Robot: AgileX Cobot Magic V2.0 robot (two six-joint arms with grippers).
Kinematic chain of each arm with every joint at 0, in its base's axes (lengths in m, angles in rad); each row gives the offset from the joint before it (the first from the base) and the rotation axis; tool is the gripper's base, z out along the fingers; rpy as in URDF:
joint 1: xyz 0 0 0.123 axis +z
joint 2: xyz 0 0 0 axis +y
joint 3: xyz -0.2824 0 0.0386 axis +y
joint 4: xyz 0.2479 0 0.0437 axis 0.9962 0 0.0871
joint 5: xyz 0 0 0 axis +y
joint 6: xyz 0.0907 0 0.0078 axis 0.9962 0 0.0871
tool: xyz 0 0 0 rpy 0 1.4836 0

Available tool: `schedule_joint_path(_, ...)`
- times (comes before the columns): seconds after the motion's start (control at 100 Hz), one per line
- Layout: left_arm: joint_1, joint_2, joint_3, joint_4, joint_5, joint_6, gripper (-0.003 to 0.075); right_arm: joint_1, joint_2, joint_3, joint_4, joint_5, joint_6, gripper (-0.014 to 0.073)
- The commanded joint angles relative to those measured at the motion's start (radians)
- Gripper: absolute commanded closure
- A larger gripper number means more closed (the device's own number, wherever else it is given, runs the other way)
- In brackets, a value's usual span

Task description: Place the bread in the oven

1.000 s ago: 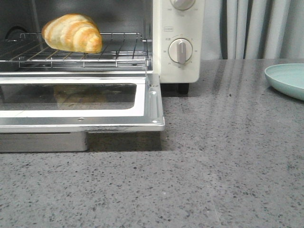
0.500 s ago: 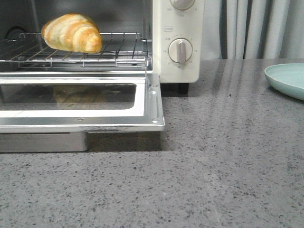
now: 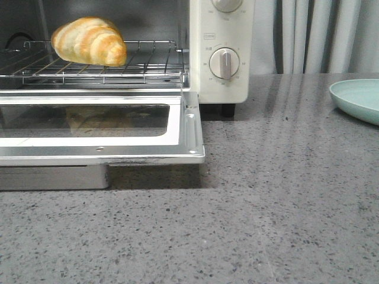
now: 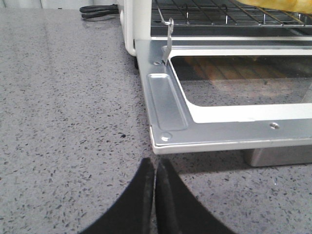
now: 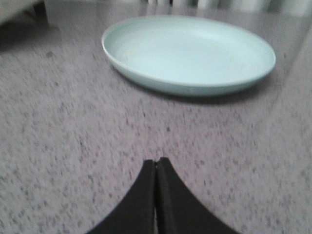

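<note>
The bread (image 3: 90, 40), a golden-brown striped croissant roll, lies on the wire rack (image 3: 142, 59) inside the cream-white oven (image 3: 222, 47). The oven's glass door (image 3: 177, 133) hangs open and flat over the counter. In the left wrist view only a yellow sliver of the bread (image 4: 278, 4) shows at the edge. My left gripper (image 4: 155, 168) is shut and empty, low over the counter just before the door's near corner (image 4: 163, 139). My right gripper (image 5: 156, 163) is shut and empty, above the counter short of the plate. Neither gripper shows in the front view.
A pale green plate (image 5: 187, 51) sits empty on the grey speckled counter at the right (image 3: 358, 97). A black cable (image 4: 97, 9) lies beside the oven's left side. Grey curtains (image 3: 320, 35) hang behind the counter.
</note>
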Motion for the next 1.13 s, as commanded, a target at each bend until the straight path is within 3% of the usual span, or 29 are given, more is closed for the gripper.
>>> schedule_joint_path(0.0,0.002,-0.032,0.024,-0.015,-0.052,-0.01,0.0741,-0.008,-0.001,0.011,-0.001,-0.017,-0.004,0.0663)
schedule_joint_path(0.2,0.002,-0.032,0.024,-0.015,-0.052,-0.01,0.0741,-0.008,-0.1,0.011,-0.026,0.024,-0.004,0.0663)
schedule_joint_path(1.12,0.002,-0.032,0.024,-0.015,-0.052,-0.01,0.0741,-0.01,-0.095,0.011,-0.026,0.023,-0.004,0.0663)
